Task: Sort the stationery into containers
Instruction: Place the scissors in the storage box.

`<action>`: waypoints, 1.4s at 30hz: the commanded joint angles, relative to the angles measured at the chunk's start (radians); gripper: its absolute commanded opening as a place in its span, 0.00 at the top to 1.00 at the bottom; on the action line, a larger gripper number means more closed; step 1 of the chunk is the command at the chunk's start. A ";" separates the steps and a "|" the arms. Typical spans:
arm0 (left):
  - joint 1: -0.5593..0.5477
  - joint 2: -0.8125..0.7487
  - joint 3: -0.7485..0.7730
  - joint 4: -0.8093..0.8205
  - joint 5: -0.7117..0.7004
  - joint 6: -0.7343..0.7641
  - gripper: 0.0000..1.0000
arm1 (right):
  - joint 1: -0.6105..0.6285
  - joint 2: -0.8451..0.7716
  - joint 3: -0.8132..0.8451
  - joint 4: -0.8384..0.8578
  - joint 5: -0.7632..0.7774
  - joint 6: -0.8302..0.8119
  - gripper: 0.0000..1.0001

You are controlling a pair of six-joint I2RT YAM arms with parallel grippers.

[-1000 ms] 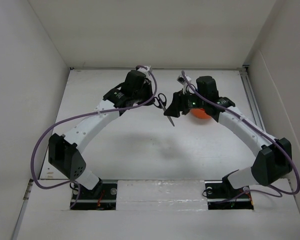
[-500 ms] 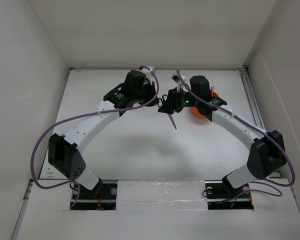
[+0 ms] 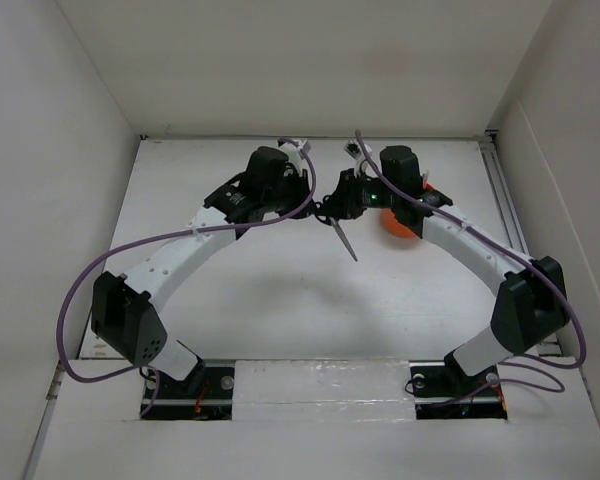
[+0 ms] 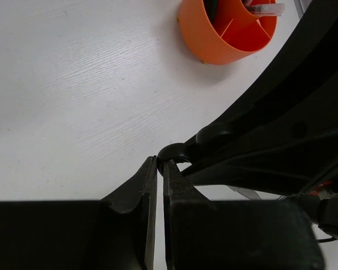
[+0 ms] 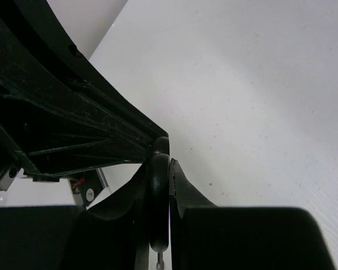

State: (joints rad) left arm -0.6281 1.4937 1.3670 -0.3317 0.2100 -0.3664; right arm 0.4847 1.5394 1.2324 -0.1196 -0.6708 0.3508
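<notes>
From the top external camera, both arms reach in toward the far middle of the counter (image 3: 280,300), and the left gripper (image 3: 317,206) and right gripper (image 3: 333,206) meet almost tip to tip. The black-handled scissors (image 3: 346,241) hang between them, handles up among the fingers and the shut blades slanting down toward the near right, above the counter. The orange tub (image 3: 399,227) stands just right of them, mostly covered by the right forearm.

In the left wrist camera, the left gripper (image 4: 159,166) has its fingers pressed almost together, with only a slit between them. A black handle loop (image 4: 172,151) of the scissors sits right at their tips. The dark body of the right gripper fills the right side. The tub (image 4: 203,34) stands on the counter at the top edge, its dividers showing, with a pale pen-shaped item (image 4: 265,8) lying in one compartment.

In the right wrist camera, the right gripper (image 5: 170,169) pinches a rounded black handle loop (image 5: 158,197) between its fingers. The left gripper's black body crowds the left side, and bare counter lies beyond.
</notes>
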 commanded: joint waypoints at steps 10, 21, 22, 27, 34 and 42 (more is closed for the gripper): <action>-0.004 -0.043 0.046 0.011 -0.089 -0.026 0.92 | -0.017 -0.012 0.033 0.060 -0.041 -0.012 1.00; -0.004 -0.013 0.070 -0.061 -0.245 -0.086 0.00 | -0.254 -0.055 0.013 0.109 -0.123 -0.217 1.00; -0.004 -0.013 0.070 -0.061 -0.235 -0.086 0.00 | -0.296 -0.044 0.013 0.109 -0.194 -0.243 1.00; -0.004 -0.027 -0.011 -0.049 -0.213 -0.068 0.00 | -0.391 -0.002 0.065 0.090 -0.273 -0.326 1.00; -0.004 -0.067 -0.114 -0.017 -0.204 -0.023 0.00 | -0.402 0.076 0.182 -0.024 -0.312 -0.502 1.00; -0.004 -0.124 -0.241 0.037 -0.204 -0.002 0.00 | -0.420 0.212 0.364 -0.249 -0.334 -0.730 1.00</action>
State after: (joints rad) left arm -0.6327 1.4361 1.1633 -0.3470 -0.0010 -0.3897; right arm 0.0742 1.7260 1.5333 -0.3012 -0.9524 -0.2588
